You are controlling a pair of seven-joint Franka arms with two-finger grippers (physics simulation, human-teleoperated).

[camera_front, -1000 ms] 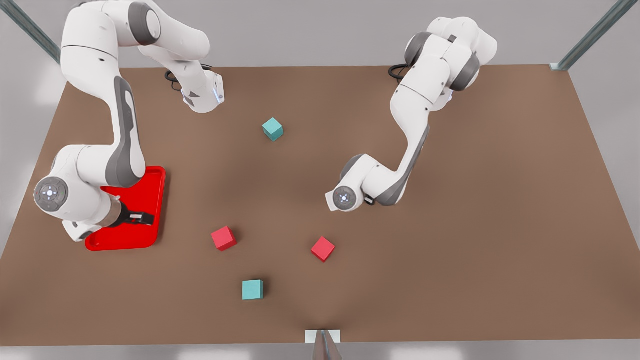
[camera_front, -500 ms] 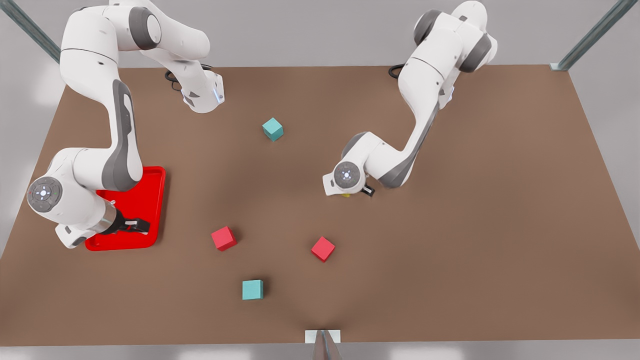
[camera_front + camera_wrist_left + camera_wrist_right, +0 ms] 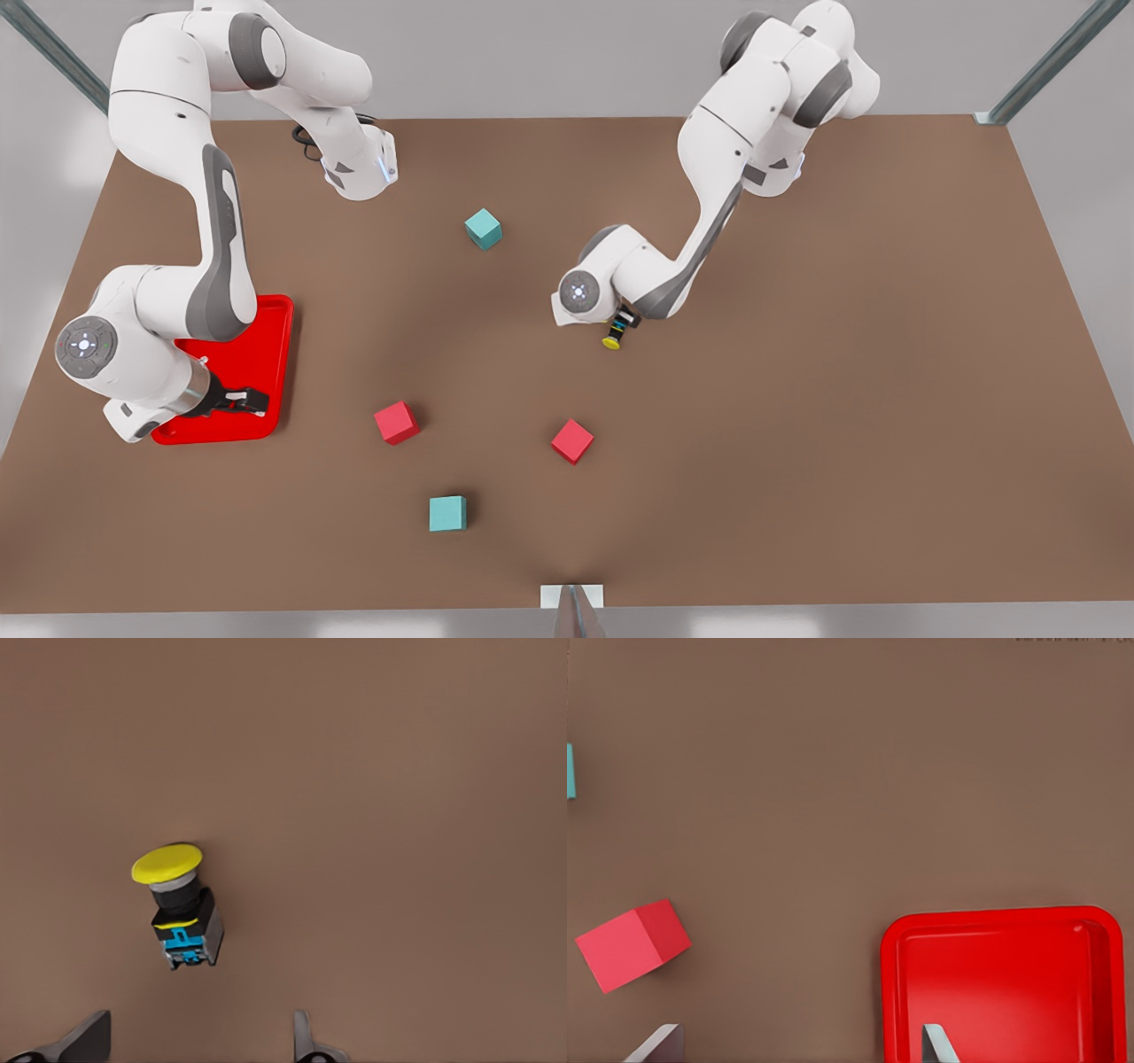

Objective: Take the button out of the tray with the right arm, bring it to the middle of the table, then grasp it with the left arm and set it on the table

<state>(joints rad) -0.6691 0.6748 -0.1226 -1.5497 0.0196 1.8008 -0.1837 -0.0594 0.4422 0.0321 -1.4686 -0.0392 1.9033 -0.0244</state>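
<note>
The button [image 3: 613,338], yellow cap on a black base, lies on its side on the brown table [image 3: 842,399] near the middle. In the left wrist view the button [image 3: 179,908] rests on the tabletop, apart from my left gripper [image 3: 195,1041], which is open with nothing between its fingertips. In the front view the left gripper [image 3: 626,321] sits just behind the button under the white wrist. My right gripper [image 3: 244,400] is open over the near end of the red tray [image 3: 270,328]. The right wrist view shows the tray [image 3: 1001,983] with nothing in it and the right gripper [image 3: 796,1045] at its corner.
Two red cubes [image 3: 396,422] [image 3: 572,440] and two teal cubes [image 3: 483,229] [image 3: 447,513] are scattered over the table's middle. One red cube [image 3: 633,943] also lies near the right gripper in the right wrist view. Bare tabletop stretches to the front view's right.
The left arm has drawn back and toward the front view's left, uncovering the button on the table. The right gripper shifted slightly over the tray's near end.
</note>
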